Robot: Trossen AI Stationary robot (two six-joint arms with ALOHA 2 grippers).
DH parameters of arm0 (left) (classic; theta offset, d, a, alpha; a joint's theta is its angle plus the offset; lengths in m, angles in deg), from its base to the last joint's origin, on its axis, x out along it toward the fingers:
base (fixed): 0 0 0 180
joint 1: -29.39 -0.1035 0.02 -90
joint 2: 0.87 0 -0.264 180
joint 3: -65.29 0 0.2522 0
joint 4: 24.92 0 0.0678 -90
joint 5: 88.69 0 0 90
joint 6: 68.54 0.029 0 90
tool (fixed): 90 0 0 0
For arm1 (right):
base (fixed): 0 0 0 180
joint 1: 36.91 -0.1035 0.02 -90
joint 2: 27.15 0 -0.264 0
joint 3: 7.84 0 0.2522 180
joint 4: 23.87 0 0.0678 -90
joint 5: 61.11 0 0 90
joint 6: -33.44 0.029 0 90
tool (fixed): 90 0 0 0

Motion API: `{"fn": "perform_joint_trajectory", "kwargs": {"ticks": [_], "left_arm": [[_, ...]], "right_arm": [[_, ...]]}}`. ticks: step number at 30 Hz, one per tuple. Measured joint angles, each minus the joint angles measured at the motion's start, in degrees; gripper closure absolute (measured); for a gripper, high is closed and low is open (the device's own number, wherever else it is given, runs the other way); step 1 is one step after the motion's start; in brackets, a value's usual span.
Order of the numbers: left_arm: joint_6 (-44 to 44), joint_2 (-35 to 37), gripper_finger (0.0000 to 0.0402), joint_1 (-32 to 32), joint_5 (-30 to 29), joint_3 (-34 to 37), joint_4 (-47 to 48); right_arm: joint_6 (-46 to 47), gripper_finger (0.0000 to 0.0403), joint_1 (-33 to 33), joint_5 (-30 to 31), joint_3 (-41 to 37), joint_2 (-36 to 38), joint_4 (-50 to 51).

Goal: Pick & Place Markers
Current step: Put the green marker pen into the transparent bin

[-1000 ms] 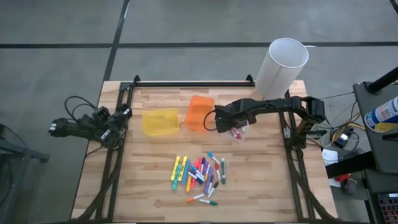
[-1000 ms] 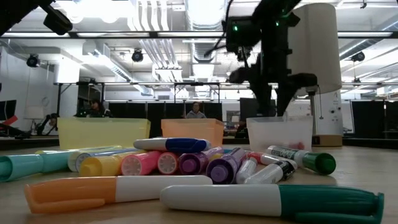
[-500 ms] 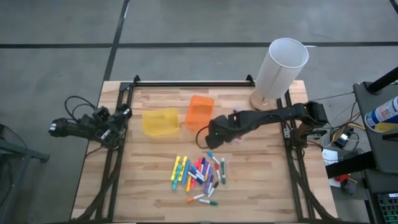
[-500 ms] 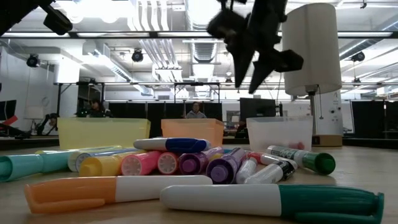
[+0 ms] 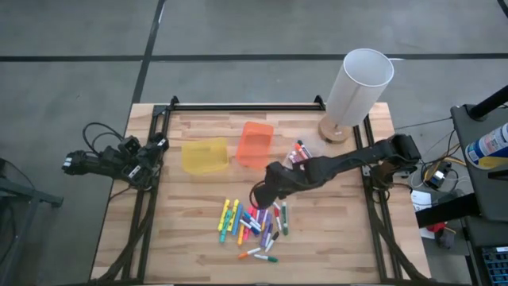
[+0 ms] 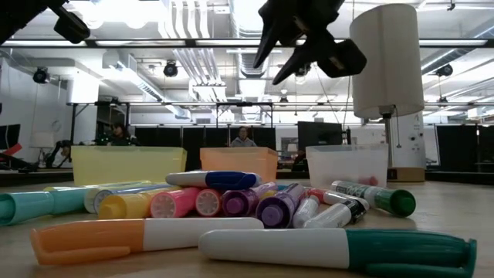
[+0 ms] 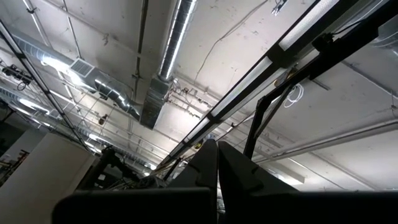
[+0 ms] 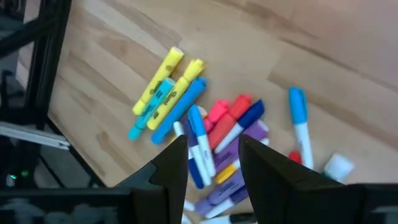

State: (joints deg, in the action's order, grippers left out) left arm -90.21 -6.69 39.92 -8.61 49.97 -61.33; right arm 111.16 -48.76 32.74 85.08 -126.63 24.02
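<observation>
Right gripper (image 5: 258, 195), jaws spread and empty, above markers (image 5: 252, 220) near bench's front edge. Best lowered astride one outlying marker. Left gripper (image 7: 217, 163) pressed together, off bench's left edge.

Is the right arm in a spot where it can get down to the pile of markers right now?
Probably yes. The right gripper hangs open and empty above the far edge of the markers, with nothing between them. The bins stand farther back, out of its way.

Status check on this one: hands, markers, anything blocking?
Right hand open, empty, above the marker pile. Left hand shut, parked off the table's left edge. Nothing blocking.
</observation>
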Motion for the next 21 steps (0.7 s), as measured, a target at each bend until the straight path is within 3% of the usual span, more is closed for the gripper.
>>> {"fn": "perform_joint_trajectory", "kwargs": {"ticks": [12,21], "left_arm": [[0.0,0.0,0.0392,0.0,0.0,0.0,0.0],[0.0,0.1,0.0392,0.0,0.0,0.0,-0.3]], "right_arm": [[11.9,0.0288,-6.3,0.7,-0.3,-1.1,4.1],[14.0,0.0289,-7.1,-2.3,-0.2,-6.4,8.1]]}}
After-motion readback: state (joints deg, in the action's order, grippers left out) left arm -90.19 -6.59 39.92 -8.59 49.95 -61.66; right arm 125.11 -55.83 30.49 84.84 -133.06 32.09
